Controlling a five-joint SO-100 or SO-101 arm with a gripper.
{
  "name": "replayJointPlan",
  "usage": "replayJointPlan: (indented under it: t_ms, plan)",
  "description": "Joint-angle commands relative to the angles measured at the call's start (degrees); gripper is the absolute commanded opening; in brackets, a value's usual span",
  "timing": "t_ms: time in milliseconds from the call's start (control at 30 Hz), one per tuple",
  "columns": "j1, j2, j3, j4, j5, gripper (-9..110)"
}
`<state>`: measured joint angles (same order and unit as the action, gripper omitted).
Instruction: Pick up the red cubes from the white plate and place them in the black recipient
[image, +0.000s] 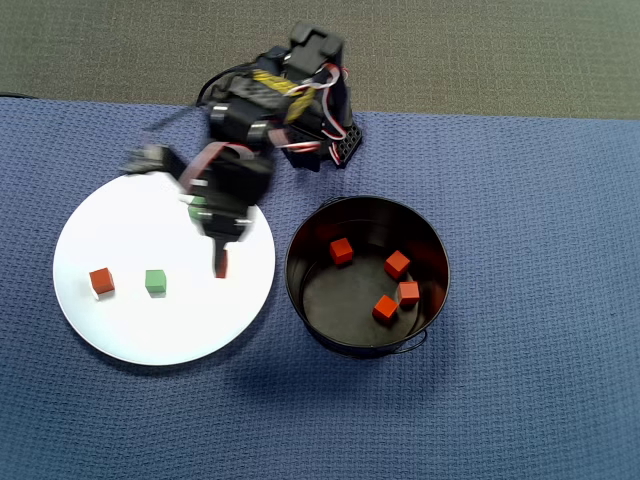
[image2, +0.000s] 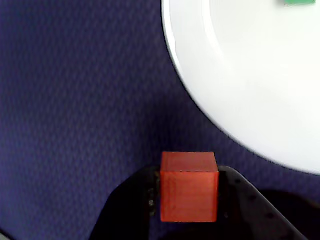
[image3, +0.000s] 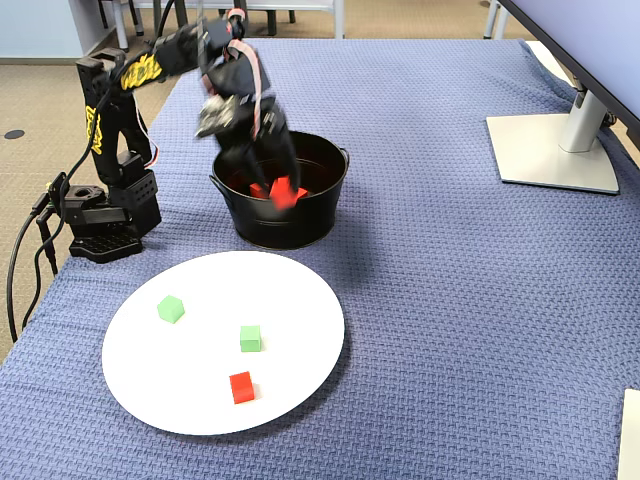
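A small matte orange-red cube (image2: 189, 186) is sitting clamped between the two black fingers of the gripper (image2: 189, 200), the jaws closing on its side faces. In the wrist view it is hanging above the blue cloth just off the plate's rim, so the arm is evidently carrying it clear of the plate; the motion blur on the arm in the overhead view supports a transfer under way. In the fixed view the held cube (image3: 284, 192) is appearing over the pot's opening, close to its rim.

The round black metal pot with tall straight walls (image: 300, 262) is standing just beside the plate, on the right in the overhead view, presumably to keep the carry short. Four more orange-red cubes are lying loose on its shiny floor (image: 341, 250), (image: 397, 264), (image: 408, 292), (image: 385, 308).

The large round glossy white plate (image: 120, 335) is holding one remaining red cube (image: 101, 281) near its left side in the overhead view, and a green cube (image: 155, 281) just beside it. The fixed view is showing a second green cube (image3: 171, 308) on the plate. Judgement: the task is well along, with one cube in transit and one to fetch.

Everything is resting on a blue waffle-weave cloth (image: 540, 400). A grey monitor stand (image3: 555, 150) is occupying the cloth's far right corner in the fixed view, and beige carpet (image3: 40, 95) is showing beyond the table.
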<state>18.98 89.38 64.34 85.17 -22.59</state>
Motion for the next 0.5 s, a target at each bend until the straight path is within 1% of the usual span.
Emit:
replayJointPlan:
  t_ms: [0,33,67,100,133,200,267,400,467]
  plan:
    - [-13.45,10.55,7.38,-2.64,5.89,0]
    - [-16.61,11.95,9.14,-2.11,6.33,7]
    - [-19.78,12.74,10.55,-0.97,5.62,18]
    - [-22.5,13.18,11.6,0.44,3.78,33]
    - [-23.91,13.89,12.74,1.05,2.37,43]
    - [-21.53,16.0,13.89,-0.26,1.85,47]
    - [-14.77,16.35,12.57,-1.41,0.35,47]
    - [0.7,14.41,13.01,-3.87,-7.12,46]
    - [8.0,11.78,14.24,-7.91,-11.51,45]
